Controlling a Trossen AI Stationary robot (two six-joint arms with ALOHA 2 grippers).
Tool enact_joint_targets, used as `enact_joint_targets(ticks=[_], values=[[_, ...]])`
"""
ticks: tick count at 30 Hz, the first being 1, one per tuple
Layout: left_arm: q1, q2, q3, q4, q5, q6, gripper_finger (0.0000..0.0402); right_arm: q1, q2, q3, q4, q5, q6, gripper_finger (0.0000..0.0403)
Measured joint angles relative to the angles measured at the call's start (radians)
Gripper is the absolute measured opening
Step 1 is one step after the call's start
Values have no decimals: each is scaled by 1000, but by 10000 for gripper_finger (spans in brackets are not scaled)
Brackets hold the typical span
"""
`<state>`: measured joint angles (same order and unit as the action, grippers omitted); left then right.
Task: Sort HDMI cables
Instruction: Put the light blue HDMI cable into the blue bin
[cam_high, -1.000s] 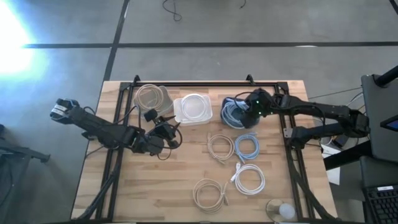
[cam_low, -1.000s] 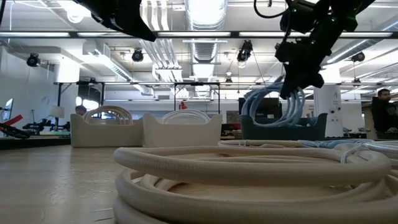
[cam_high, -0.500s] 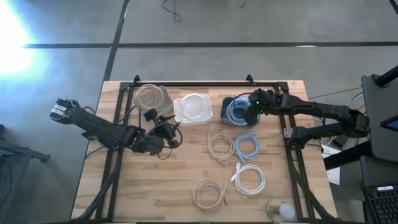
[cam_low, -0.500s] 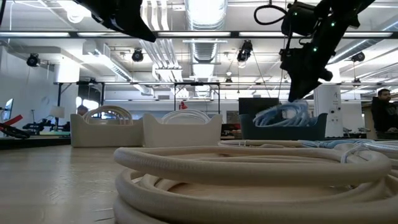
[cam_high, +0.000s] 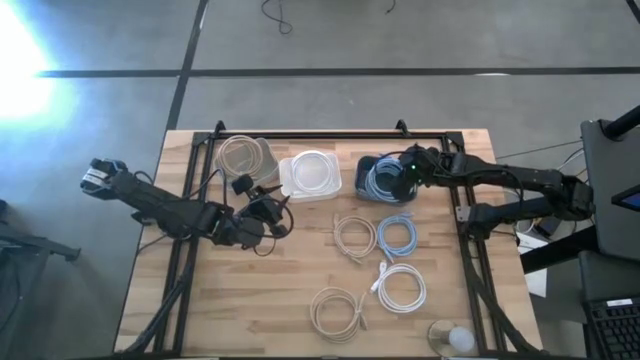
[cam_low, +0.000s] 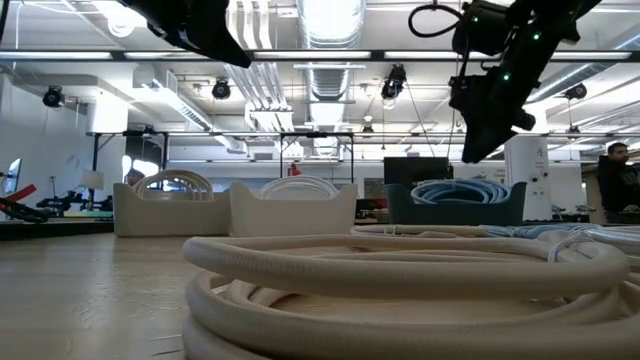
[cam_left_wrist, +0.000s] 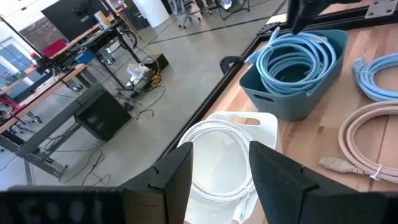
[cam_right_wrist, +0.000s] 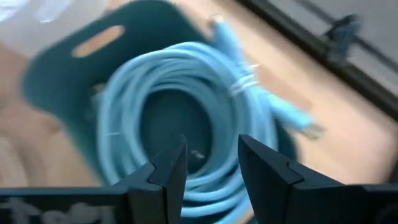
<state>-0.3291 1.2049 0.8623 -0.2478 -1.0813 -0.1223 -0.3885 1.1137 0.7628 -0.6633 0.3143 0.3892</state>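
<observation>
The right gripper (cam_high: 404, 168) hovers with jaws open and empty over the teal bin (cam_high: 366, 190), where a light blue HDMI cable (cam_high: 382, 182) lies coiled. The left gripper (cam_high: 270, 212), jaws also open, waits near the white bin (cam_high: 311, 173).

Two dark, near-black jointed arms are seen from above, each built of slim tubular links joined by thicker rounded joints. On the left arm (cam_high: 160, 205) a pale grey-white patch is carried at the far-left base end, and loose black wires are looped around its wrist section. A small green light is shown on the wrist of the right arm (cam_high: 500, 180), visible also from table height. Each wrist is ended by a gripper of two flat, matte black fingers with angular, faceted outer faces, as seen on the left gripper (cam_left_wrist: 219, 177) and the right gripper (cam_right_wrist: 211, 168)
</observation>
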Motion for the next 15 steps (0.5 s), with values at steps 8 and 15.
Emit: enact_joint_targets(ticks=[8, 15], values=[[1, 0, 0, -2, 0, 19, 174, 70, 0, 0, 0, -229, 153, 135], [1, 0, 0, -2, 0, 44, 174, 208, 0, 0, -4, -245, 276, 140]])
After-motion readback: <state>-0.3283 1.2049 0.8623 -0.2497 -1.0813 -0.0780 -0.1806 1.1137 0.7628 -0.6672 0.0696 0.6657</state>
